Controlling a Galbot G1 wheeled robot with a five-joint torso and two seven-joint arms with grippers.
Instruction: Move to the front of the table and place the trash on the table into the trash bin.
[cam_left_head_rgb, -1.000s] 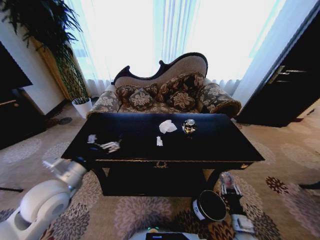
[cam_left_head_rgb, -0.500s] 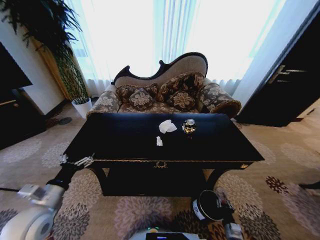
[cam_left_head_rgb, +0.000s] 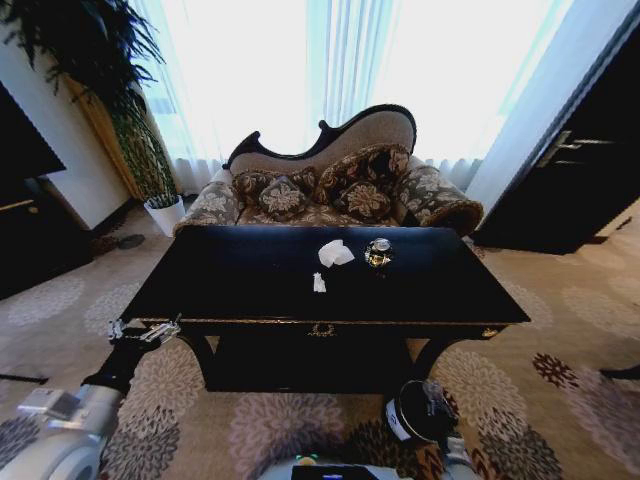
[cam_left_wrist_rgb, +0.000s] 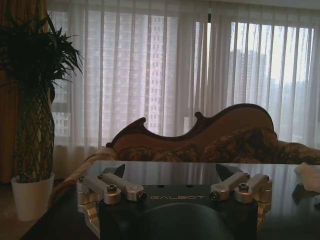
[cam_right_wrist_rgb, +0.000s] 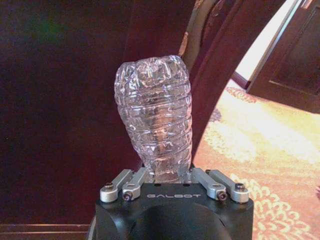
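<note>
Our right gripper (cam_right_wrist_rgb: 165, 176) is clamped on a clear, spirally ribbed plastic bottle (cam_right_wrist_rgb: 155, 114), its thin walls crumpled and its rounded base pointing away from the wrist; the fingers (cam_right_wrist_rgb: 131, 182) pinch its narrow end. In the head view we see that gripper (cam_left_head_rgb: 437, 409) low at about five o'clock, over the open mouth of the small black cylindrical trash bin (cam_left_head_rgb: 407, 420), which stands on the flower-patterned carpet just before the table's right front leg.

Our left gripper (cam_left_wrist_rgb: 175, 182) has its metal fingers (cam_left_wrist_rgb: 111, 183) spread wide with nothing between them. It hovers at the front left corner of the table (cam_left_head_rgb: 250, 275), near eight o'clock in the head view (cam_left_head_rgb: 145, 329).

The table is glossy black wood with a gold-trimmed front edge and curved legs. On its mirror-smooth top, toward twelve o'clock, lie a lumpy white tissue (cam_left_head_rgb: 334, 253), a tiny white scrap (cam_left_head_rgb: 318, 283) just nearer us, and a small dark shiny round object (cam_left_head_rgb: 378, 254) beside the tissue.
</note>
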